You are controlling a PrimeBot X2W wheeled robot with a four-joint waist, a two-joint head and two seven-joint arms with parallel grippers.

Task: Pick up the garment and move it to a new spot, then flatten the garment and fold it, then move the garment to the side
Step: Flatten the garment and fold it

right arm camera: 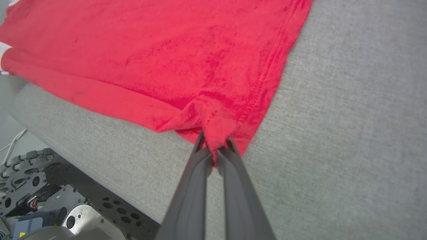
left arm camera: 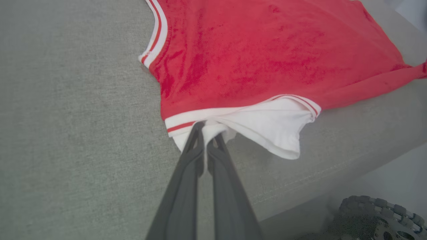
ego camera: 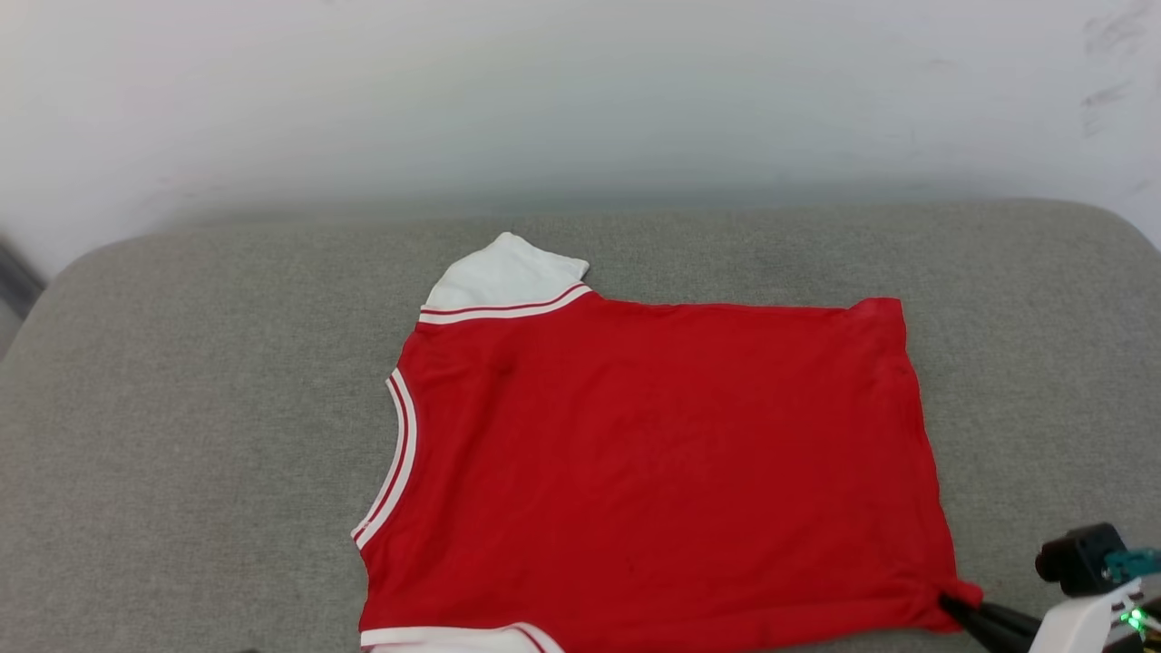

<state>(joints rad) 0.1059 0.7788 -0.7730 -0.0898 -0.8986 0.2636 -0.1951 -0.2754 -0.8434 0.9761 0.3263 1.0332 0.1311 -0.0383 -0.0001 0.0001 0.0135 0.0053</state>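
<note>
1. Grey fabric cushion (ego camera: pixel 181 408) set against a pale wall (ego camera: pixel 580 91); all the work sits on its top.
2. The left gripper (left arm camera: pixel 207 129) has its jaws pinched together on the shirt (left arm camera: pixel 267 50), gripping the white near sleeve (left arm camera: pixel 267 126) just below the striped seam, close to the cushion's front edge.
3. The right gripper (right arm camera: pixel 215 143) has its jaws clamped tight on the red hem corner, with fabric bunched between the fingertips. From the head it sits at lower right, dark fingers meeting the shirt's near right corner.
4. The shirt is spread almost flat on the middle of the cushion, red side up, with the neck opening toward the robot's left and the hem toward its right. A long fold runs along the near edge between the two grips.
5. The far sleeve (ego camera: pixel 503 272), white, lies flat and points toward the wall.
6. The robot base (right arm camera: pixel 33 186), with holed plates and a roller wheel, sits below the cushion's front edge.
</note>
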